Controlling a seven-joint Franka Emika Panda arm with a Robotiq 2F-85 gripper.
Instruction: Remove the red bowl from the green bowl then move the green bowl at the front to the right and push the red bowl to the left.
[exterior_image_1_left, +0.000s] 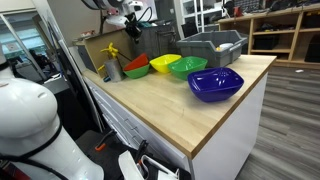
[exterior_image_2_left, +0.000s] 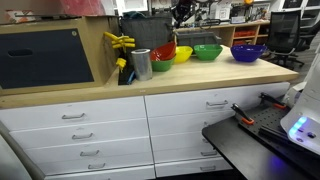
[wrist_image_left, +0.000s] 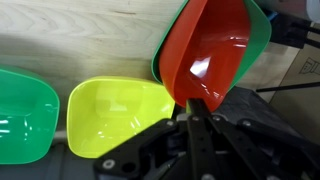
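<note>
In the wrist view my gripper (wrist_image_left: 190, 106) is shut on nothing, above the red bowl (wrist_image_left: 210, 50). The red bowl is tilted up on edge inside a green bowl (wrist_image_left: 263, 35), whose rim shows behind it on both sides. In both exterior views the red bowl (exterior_image_1_left: 137, 62) (exterior_image_2_left: 164, 51) leans in that green bowl (exterior_image_1_left: 134, 73) (exterior_image_2_left: 161, 66) at the end of the row. A second green bowl (exterior_image_1_left: 187, 67) (exterior_image_2_left: 207, 51) (wrist_image_left: 20, 115) sits beyond the yellow bowl. The gripper is hard to make out in the exterior views.
A yellow bowl (exterior_image_1_left: 163, 64) (wrist_image_left: 115, 115) sits between the two green bowls. A larger blue bowl (exterior_image_1_left: 215, 84) (exterior_image_2_left: 248, 52) ends the row. A metal cup (exterior_image_1_left: 112, 72) (exterior_image_2_left: 141, 64) and a yellow clamp (exterior_image_1_left: 110, 49) stand by the stacked bowls. A grey bin (exterior_image_1_left: 212, 45) is behind.
</note>
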